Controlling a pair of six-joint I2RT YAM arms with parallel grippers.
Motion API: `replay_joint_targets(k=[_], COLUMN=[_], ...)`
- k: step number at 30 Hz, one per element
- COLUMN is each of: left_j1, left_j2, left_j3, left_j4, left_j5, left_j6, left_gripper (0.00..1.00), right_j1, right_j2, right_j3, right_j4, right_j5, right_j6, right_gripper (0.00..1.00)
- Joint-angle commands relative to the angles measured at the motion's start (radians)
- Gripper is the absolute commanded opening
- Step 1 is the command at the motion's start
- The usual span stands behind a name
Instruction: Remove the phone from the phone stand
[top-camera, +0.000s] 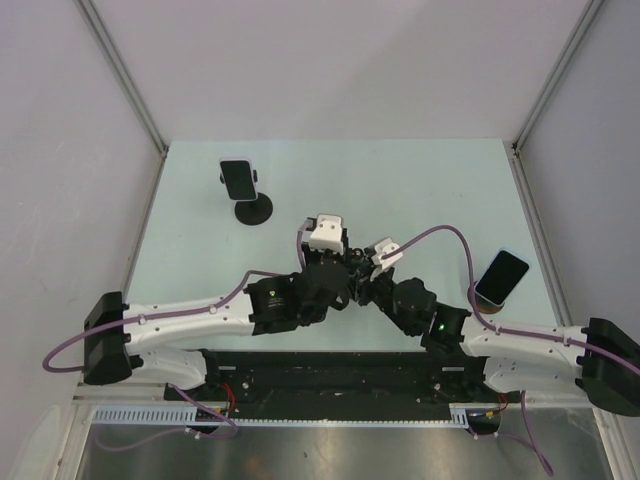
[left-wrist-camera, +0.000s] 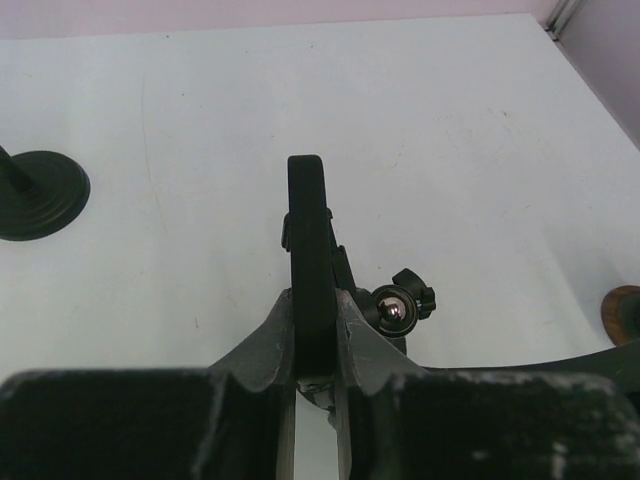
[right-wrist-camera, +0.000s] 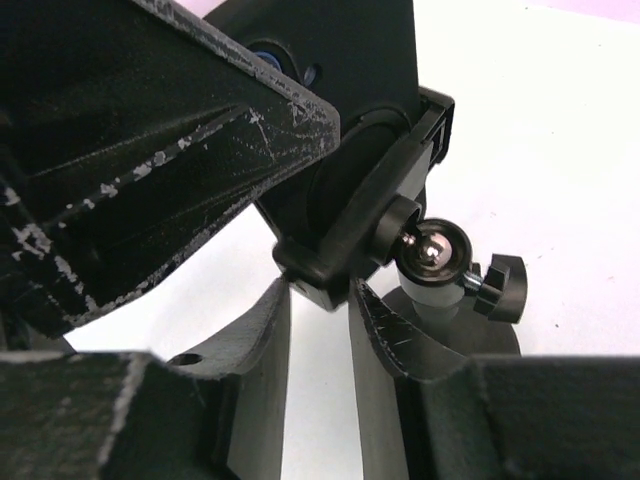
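Atop the stand (right-wrist-camera: 432, 255), the phone (left-wrist-camera: 305, 210) sits edge-on, clenched by the left gripper (left-wrist-camera: 315, 305); the right gripper (right-wrist-camera: 318, 315) flanks the stand's cradle, grip unclear; grasp made, so next probably brace the stand and lift straight out.

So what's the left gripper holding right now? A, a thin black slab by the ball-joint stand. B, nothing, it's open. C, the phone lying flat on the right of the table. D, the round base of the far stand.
A: in the left wrist view the left gripper is closed on the edge of the black slab, right beside the ball joint of the stand.
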Motion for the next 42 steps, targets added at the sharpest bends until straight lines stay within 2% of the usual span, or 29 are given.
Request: replay_joint_targets(k=[1,7,12,18,21,26,29,42], left_j1=[-0.003,0.016,0.014,0.014,0.014,0.016,0.016,-0.009], left_j2=[-0.036,-0.050,-0.065,-0.045,-0.048,-0.042,-0.028,-0.025], left_j3=[0.058,0.046,0.038,0.057,0.065,0.072,0.080,0.088], left_j4=[-0.004,-0.010,-0.014,-0.018,-0.018,-0.018,-0.018,-0.018], left_j5=[-0.136,-0.100,-0.047,0.004,0.015,0.027,0.033,0.041], left_j6=[0.132,0.150,0.005,-0.155,-0.202,-0.235,-0.235,-0.336], left_gripper=[0.00,0.00,0.00,0.00,0.00,0.00,0.00,0.00], right_j1=[-0.086,-0.123,-0.106,0.012,0.059,0.119,0.141,0.162], right_j2=[-0.027,-0.028,-0.037,-0.045,-0.063,-0.066,-0.070,0.058], right_j3=[0.009,0.015,0.015,0.017,0.017,0.017,0.017,0.015], right_j4=[-0.072,-0.115,-0.104,-0.051,-0.041,0.008,0.012,0.164], right_j5=[0.149,0.124,0.097,0.094,0.123,0.170,0.192,0.259], right_j6=[-0.058,-0.063,-0.031,0.003,0.018,0.006,0.014,-0.015], right_gripper=[0.00,0.00,0.01,0.33,0.43,0.49,0.56,0.57])
